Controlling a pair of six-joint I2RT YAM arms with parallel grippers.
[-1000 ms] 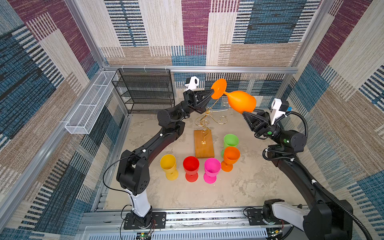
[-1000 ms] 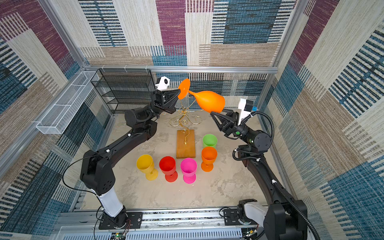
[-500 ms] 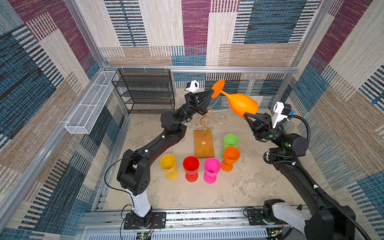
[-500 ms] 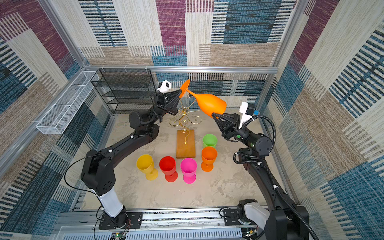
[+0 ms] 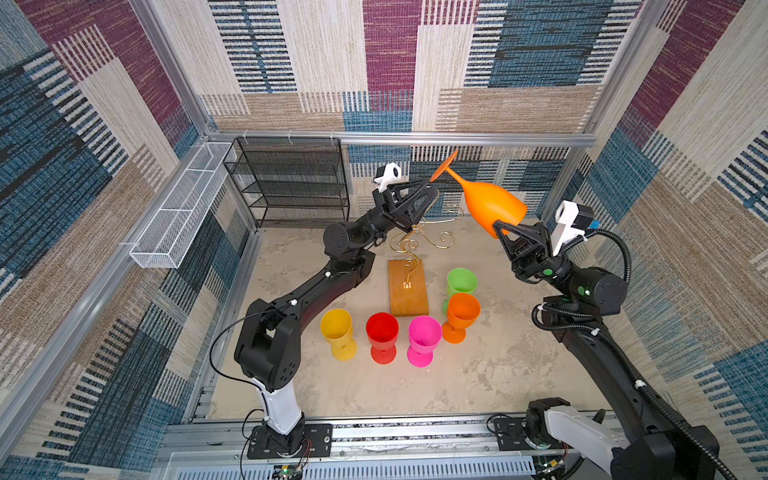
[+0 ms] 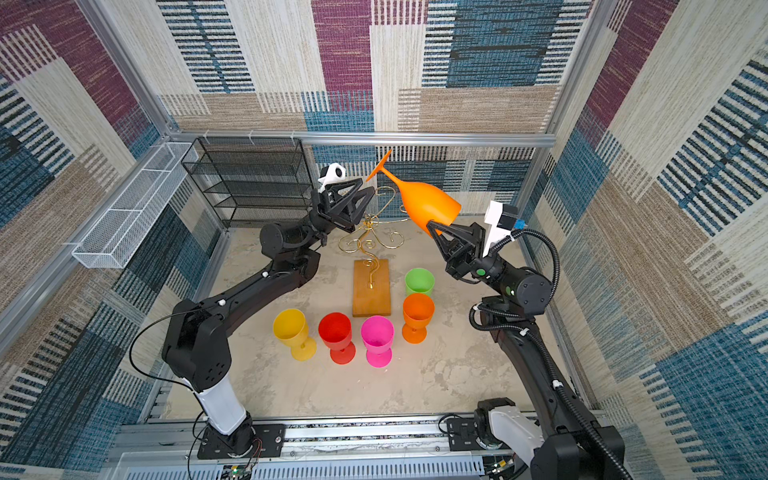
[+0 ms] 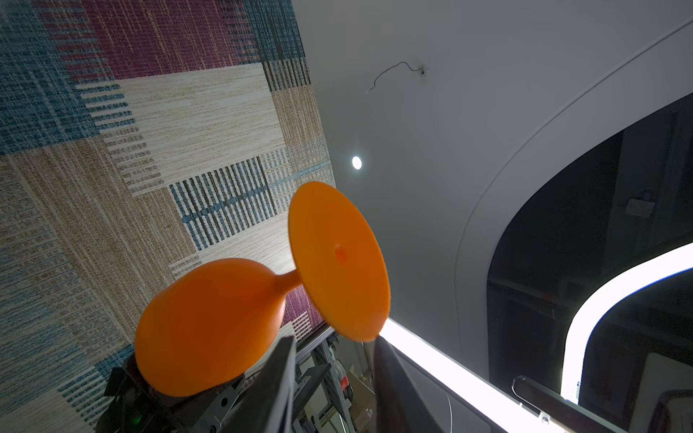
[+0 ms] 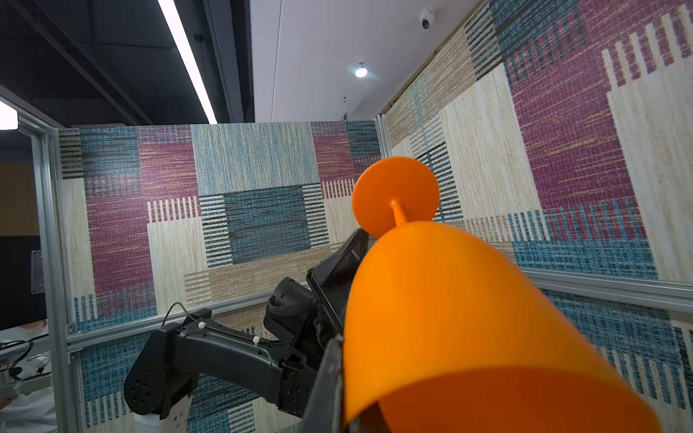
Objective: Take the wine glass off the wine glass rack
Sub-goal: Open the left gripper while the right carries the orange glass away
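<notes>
An orange wine glass [image 5: 490, 203] [image 6: 428, 201] hangs tilted in the air above the wine glass rack [image 5: 419, 232] [image 6: 370, 237], clear of its gold scroll arms. My right gripper [image 5: 497, 225] [image 6: 431, 224] is shut on the bowl's rim, one finger outside the wall and one inside, as the right wrist view shows at the gripper [image 8: 345, 393] and glass [image 8: 450, 300]. My left gripper [image 5: 432, 189] [image 6: 371, 192] is open just under the glass's foot [image 7: 337, 258]. In the left wrist view the gripper [image 7: 333, 345] shows a gap between its fingers.
Several upright plastic glasses stand near the rack's wooden base [image 5: 408, 286]: yellow [image 5: 337, 332], red [image 5: 382, 334], pink [image 5: 424, 338], orange [image 5: 462, 313], green [image 5: 461, 282]. A black mesh shelf [image 5: 291, 183] stands at the back left, with a white wire basket [image 5: 178, 208] on the left wall.
My right gripper closed on the bowl's rim, then my left gripper opened and let go of the foot. The glass shifted slightly right.
</notes>
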